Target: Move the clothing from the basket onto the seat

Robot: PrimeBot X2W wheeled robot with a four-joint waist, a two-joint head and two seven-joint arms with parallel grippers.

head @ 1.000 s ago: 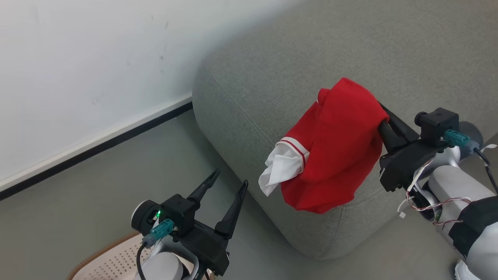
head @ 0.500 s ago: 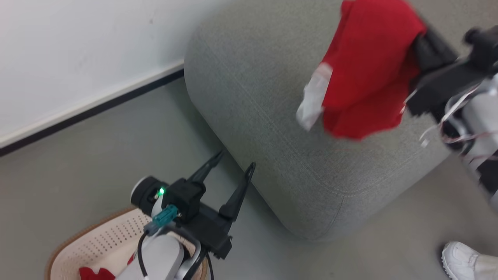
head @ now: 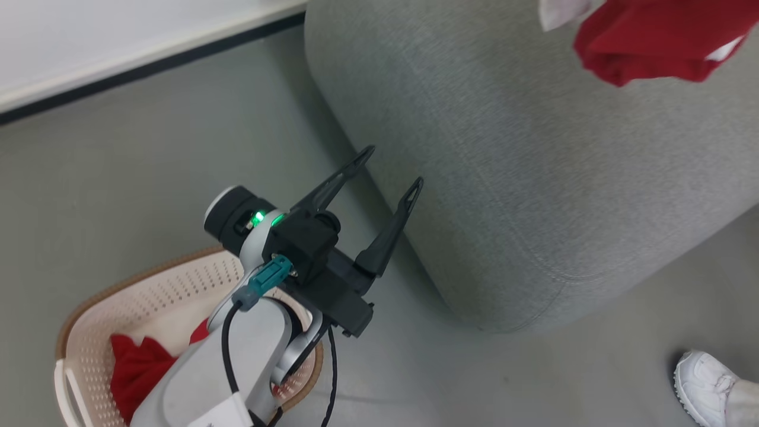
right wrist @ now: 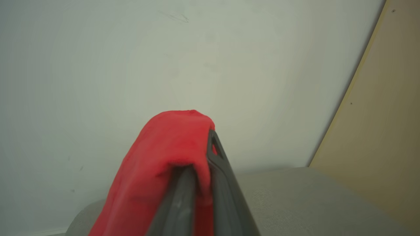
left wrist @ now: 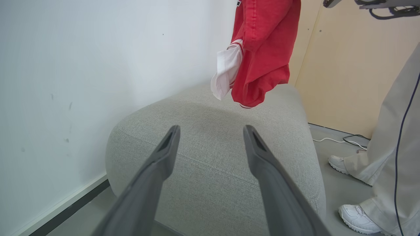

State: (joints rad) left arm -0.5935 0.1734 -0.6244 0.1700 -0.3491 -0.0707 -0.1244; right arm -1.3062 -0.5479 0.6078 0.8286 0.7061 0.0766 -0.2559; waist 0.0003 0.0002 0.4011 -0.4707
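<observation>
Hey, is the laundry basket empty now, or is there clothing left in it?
Not empty. In the head view, red clothing lies bunched inside the basket.

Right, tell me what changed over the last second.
The head camera tilted down, bringing in more of the laundry basket. The right gripper, still shut on the red garment, carried it from the sofa corner further over its top. The left gripper stayed open.
</observation>
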